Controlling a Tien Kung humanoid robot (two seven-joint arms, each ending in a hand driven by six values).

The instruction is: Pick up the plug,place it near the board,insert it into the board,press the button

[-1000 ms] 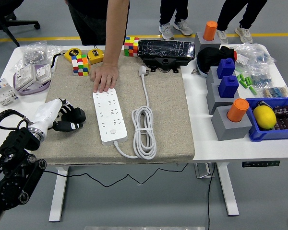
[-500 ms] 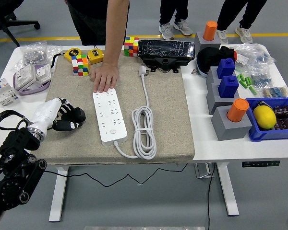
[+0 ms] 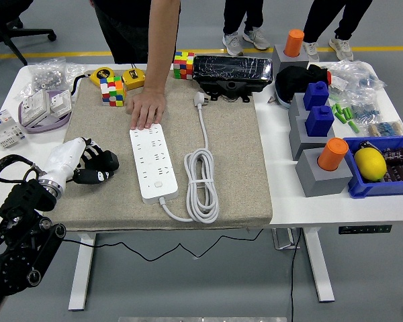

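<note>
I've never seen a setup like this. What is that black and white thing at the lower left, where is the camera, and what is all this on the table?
The camera sits high on a humanoid robot and looks down over its white table. The black arm at the lower left is the robot's own, ending in its left hand, which rests on the beige mat with curled fingers, holding nothing. Its right arm is out of view. On the mat lie a white power strip and its coiled cable, whose plug lies free near the far edge. A person standing across the table presses a hand on the strip's far end. Around these are puzzle cubes, tape measures, grey blocks and a blue bin with a lemon.
</note>
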